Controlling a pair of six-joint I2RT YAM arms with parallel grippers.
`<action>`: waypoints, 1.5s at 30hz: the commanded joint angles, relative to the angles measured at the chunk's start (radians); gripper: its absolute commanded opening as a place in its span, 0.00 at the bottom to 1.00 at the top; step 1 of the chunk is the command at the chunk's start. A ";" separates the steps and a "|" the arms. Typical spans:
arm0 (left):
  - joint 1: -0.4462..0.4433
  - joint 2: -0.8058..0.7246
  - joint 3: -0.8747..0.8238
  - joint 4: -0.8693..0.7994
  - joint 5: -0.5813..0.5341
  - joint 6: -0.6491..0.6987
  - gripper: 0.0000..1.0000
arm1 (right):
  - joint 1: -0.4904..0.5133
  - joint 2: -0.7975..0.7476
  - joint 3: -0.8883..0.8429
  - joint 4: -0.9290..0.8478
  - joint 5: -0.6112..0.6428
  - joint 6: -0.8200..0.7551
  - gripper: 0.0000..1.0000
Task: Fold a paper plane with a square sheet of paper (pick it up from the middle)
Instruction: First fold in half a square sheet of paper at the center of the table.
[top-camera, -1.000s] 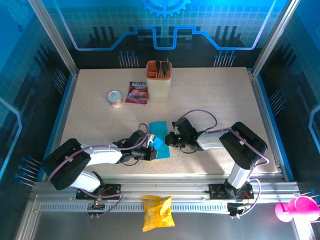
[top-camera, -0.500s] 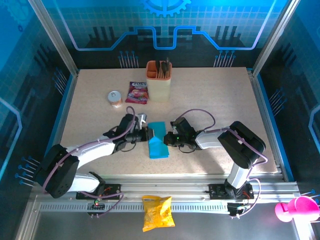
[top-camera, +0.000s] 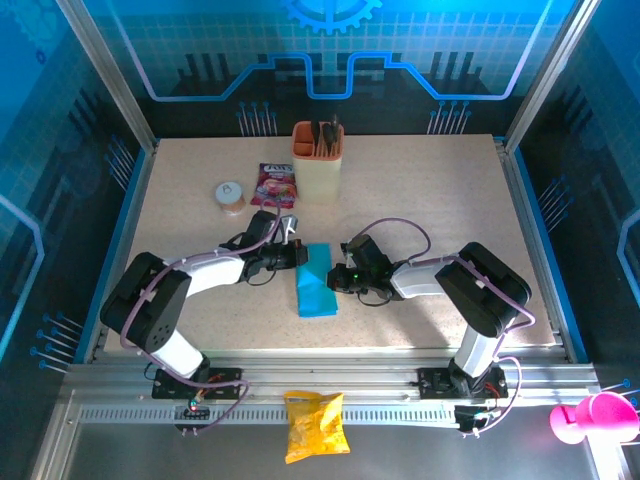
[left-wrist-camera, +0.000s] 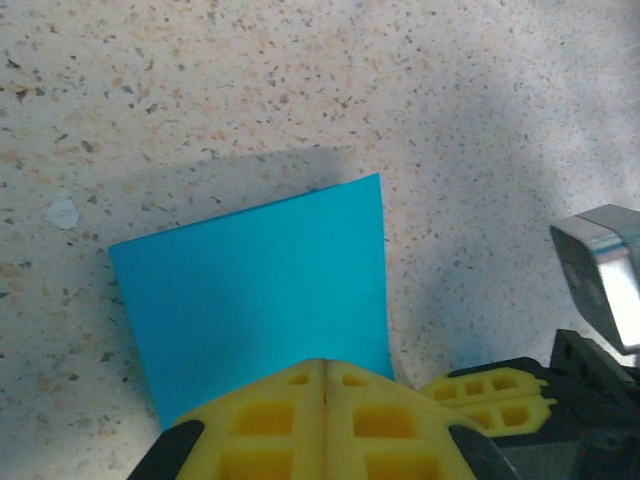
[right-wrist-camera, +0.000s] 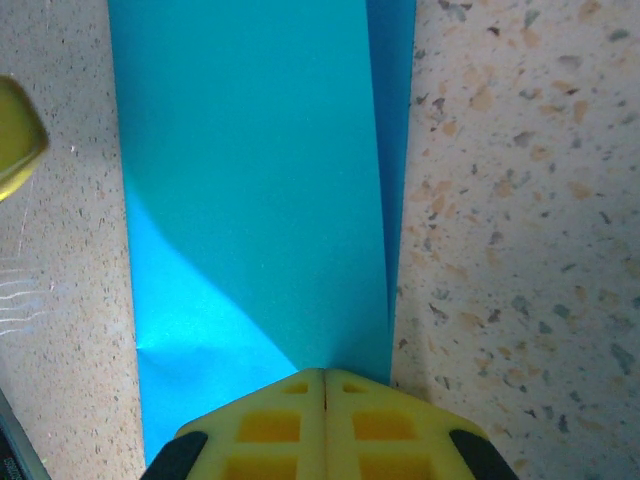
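Risk of a skewed crease: folded blue paper strip (top-camera: 316, 281) flat at mid-table, pinned only under right gripper, with left gripper (top-camera: 297, 258) raised above it — both with fingers pressed together — liable to skid under uneven push.

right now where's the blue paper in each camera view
Top external: paper near the picture's middle.
Left wrist: paper mid-frame, near end at the left fingers.
Right wrist: paper as a tall strip left of centre, from the top edge down to the right fingers.
Shared landmark: the speckled beige table.
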 joint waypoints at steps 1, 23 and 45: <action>0.014 0.025 0.030 -0.002 0.016 0.037 0.05 | 0.042 0.107 -0.054 -0.142 0.050 -0.007 0.00; 0.049 0.129 -0.020 0.036 -0.043 0.086 0.00 | 0.041 0.049 -0.001 -0.195 0.041 -0.036 0.00; 0.050 0.131 -0.036 0.042 -0.037 0.101 0.00 | 0.115 -0.038 0.235 -0.212 -0.077 -0.125 0.00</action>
